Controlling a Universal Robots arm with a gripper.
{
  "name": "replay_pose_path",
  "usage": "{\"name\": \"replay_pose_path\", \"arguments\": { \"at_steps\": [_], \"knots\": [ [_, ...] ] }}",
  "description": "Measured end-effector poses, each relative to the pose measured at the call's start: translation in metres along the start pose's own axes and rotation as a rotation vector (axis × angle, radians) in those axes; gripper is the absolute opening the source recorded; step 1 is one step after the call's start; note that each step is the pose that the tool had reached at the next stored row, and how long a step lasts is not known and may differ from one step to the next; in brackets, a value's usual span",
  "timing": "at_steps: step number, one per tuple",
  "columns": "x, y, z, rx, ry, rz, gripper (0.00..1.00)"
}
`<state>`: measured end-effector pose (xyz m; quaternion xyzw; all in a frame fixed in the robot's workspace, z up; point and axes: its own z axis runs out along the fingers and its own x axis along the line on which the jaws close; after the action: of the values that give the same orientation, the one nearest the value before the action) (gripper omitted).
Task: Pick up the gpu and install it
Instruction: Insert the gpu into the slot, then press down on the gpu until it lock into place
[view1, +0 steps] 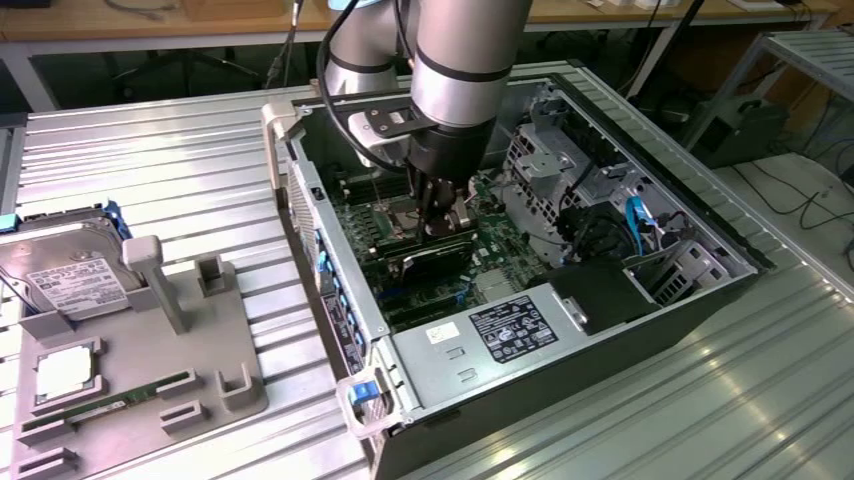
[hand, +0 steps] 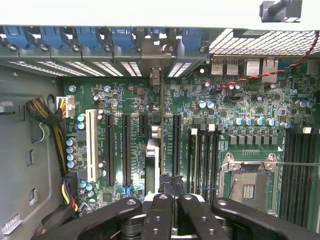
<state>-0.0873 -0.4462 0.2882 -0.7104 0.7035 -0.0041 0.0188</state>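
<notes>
A: Where was the tool (view1: 438, 222) at that moment?

B: Deep inside the open computer case (view1: 694, 215), near the middle of the exterior frame, hanging straight down from the arm (view1: 461, 60) over the motherboard (view1: 501, 245).

A: And its state?

B: Closed. In the wrist view the two black fingers (hand: 161, 210) sat pressed together low in the frame, not holding the gpu (hand: 163, 125).

A: So the card was not in hand?

B: I judged so. From the wrist camera it showed edge-on, a thin line running from near the fingertips up the frame toward the rear slot covers (hand: 90, 67). In the exterior view it was a dark slab (view1: 430, 258) directly under the tool, standing on edge.

A: Which way did its long axis lie?

B: Along the expansion slots (hand: 125, 150), parallel to them, with its far end pointing at the case's back wall, where the blue slot latches (hand: 85, 37) sat. The card lay straight below the tool, not off to either side.

A: Was it seated?

B: I could not tell. It seemed lined up over a slot between the black slots and the memory sockets (hand: 205, 155), but the lower edge was hidden.

A: Anything left on the bench (view1: 160, 160)?

B: The grey parts holder (view1: 147, 380) at the lower left of the exterior frame, with the hard drive (view1: 74, 280) on it, well apart from the case.
</notes>
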Motion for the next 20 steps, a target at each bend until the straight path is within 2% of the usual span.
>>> {"name": "replay_pose_path", "arguments": {
  "at_steps": [8,10,16,18,20],
  "knots": [
    [0.0,0.0001,0.0,-0.0001,0.0002,0.0,0.11],
    [0.0,0.0073,-0.0002,-0.0001,0.0001,0.0,0.11],
    [0.001,0.0213,-0.0006,-0.0002,0.0,-0.005,0.11],
    [0.002,0.0228,-0.0006,-0.0001,-0.0001,-0.006,0.11],
    [0.008,0.023,-0.0006,-0.0002,-0.0002,-0.007,0.11]
  ]
}}
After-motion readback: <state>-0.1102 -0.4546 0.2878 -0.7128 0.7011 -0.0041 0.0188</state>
